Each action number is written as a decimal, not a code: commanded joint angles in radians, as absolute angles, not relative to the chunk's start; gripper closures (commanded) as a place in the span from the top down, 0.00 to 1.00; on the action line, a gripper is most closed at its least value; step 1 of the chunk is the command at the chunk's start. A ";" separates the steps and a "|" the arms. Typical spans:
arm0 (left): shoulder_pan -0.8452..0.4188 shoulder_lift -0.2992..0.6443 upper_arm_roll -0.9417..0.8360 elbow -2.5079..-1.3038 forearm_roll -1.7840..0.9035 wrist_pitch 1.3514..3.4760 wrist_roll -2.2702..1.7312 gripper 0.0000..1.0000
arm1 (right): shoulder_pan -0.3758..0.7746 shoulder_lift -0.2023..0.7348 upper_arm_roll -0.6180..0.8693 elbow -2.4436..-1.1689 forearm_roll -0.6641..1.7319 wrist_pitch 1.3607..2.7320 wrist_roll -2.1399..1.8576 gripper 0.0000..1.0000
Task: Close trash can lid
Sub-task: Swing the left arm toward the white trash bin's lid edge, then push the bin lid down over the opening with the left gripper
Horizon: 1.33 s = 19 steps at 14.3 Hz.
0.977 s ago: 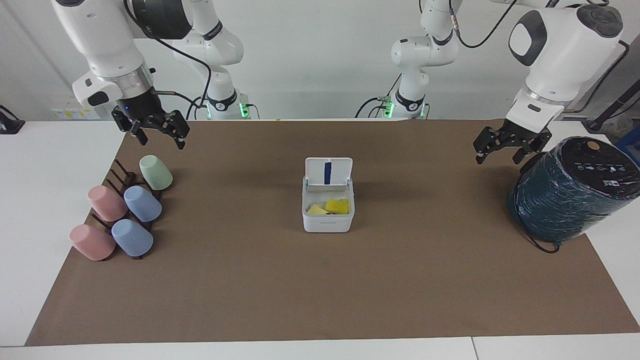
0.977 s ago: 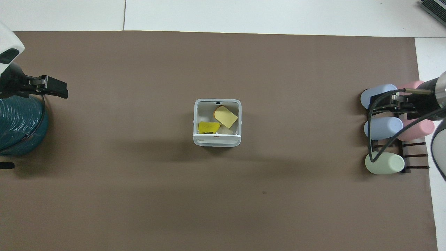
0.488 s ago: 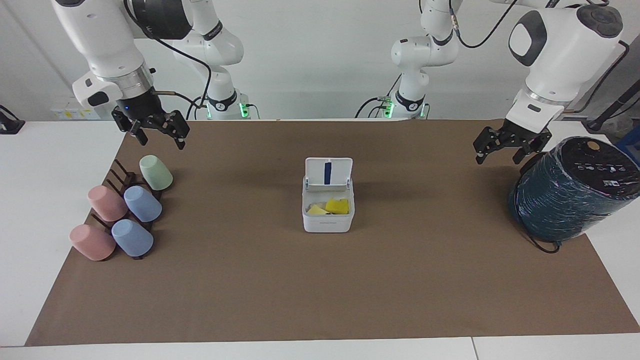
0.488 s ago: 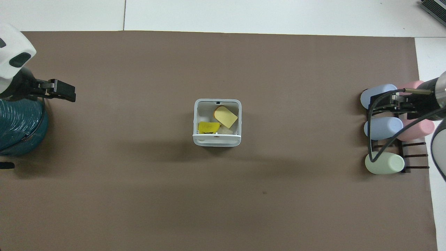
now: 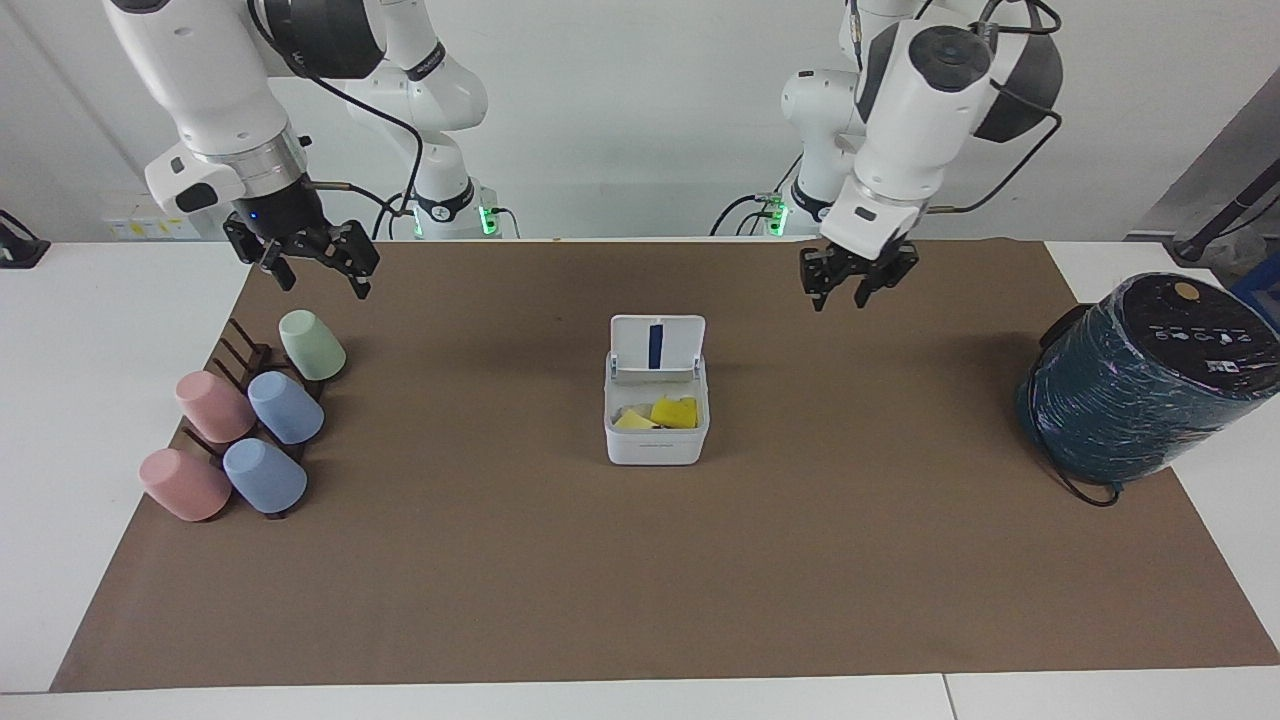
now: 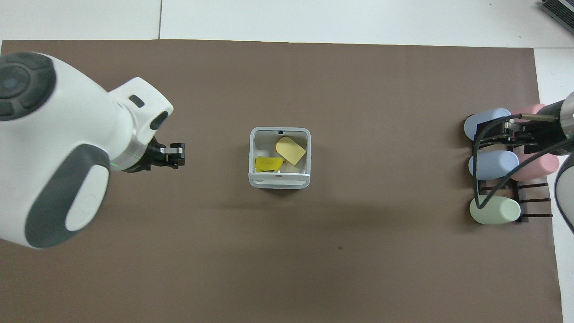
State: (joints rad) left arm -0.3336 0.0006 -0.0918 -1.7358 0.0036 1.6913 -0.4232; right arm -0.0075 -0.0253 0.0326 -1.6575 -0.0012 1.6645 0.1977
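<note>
Now my left end effector (image 5: 858, 282), fingers slightly apart, hangs over bare mat beside the trash can (image 5: 656, 420) mid-desk; I'd push its upright lid (image 5: 657, 346) forward from the hinge side.

No text, brand or number can be read anywhere. The teal cylinder (image 5: 1140, 380) bears a row of small white marks on its dark top, and the trash can (image 5: 656, 432) a faint line on its outer wall, both too small to make out.

White trash can (image 5: 655, 438) mid-mat, its lid (image 5: 657, 346) standing open.
</note>
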 commanded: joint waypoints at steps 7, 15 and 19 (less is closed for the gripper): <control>-0.627 -0.112 -0.075 -1.980 -0.060 1.987 -0.799 0.37 | -0.018 -0.051 0.040 -1.689 -0.003 1.687 0.186 1.00; -0.635 -0.017 -0.074 -2.002 -0.060 2.307 -0.881 0.37 | -0.018 -0.051 0.040 -1.689 -0.003 1.687 0.186 1.00; -0.594 0.049 -0.074 -2.000 -0.060 2.448 -0.882 0.23 | -0.018 -0.051 0.041 -1.689 -0.003 1.687 0.186 1.00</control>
State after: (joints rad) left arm -0.6092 0.0277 -0.0725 -1.9860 -0.0456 2.3869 -0.8835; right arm -0.0075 -0.0253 0.0327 -1.6575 -0.0012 1.6645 0.1977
